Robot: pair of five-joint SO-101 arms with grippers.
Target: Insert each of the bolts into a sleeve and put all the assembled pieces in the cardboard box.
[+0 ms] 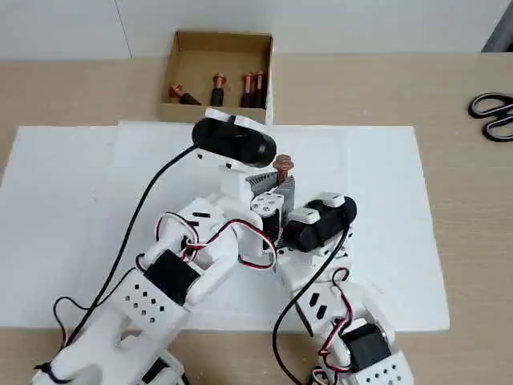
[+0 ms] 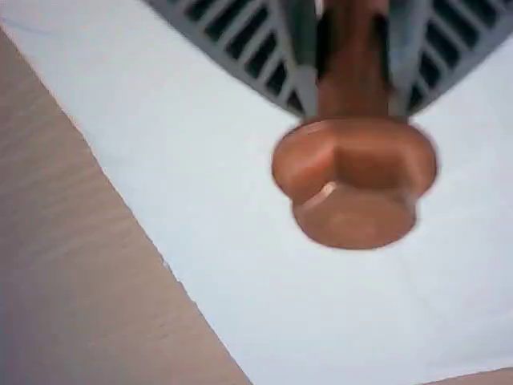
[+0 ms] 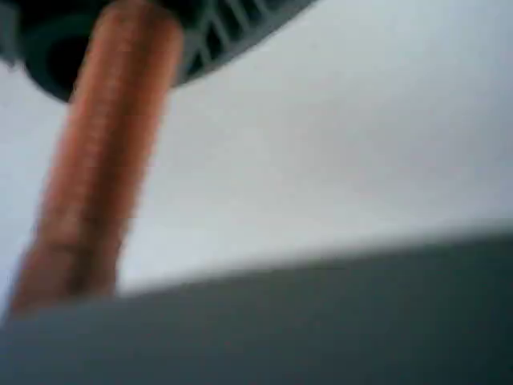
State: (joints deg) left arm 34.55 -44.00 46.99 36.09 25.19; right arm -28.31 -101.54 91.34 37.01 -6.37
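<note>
Now, both arms huddle over the white sheet (image 1: pixel 64 200) mid-desk (image 1: pixel 473 241), and the left claw (image 2: pixel 353 80) is clamped on the copper bolt (image 2: pixel 353 180) just behind its head. On the right wrist view, the bare threaded shank runs down behind a gray finger (image 3: pixel 321 321). The right claw (image 1: pixel 280 192) is too blurred to call, wide or narrow, and any sleeve there is hidden. Four assembled pieces (image 1: pixel 218 88) sit in the cardboard box (image 1: pixel 224 34) beyond. The danger? A grip that near the head could let the shank pivot off line and jam, and with claws this crowded, one nudge might drop it onto the sheet. No legible writing anywhere.
</note>
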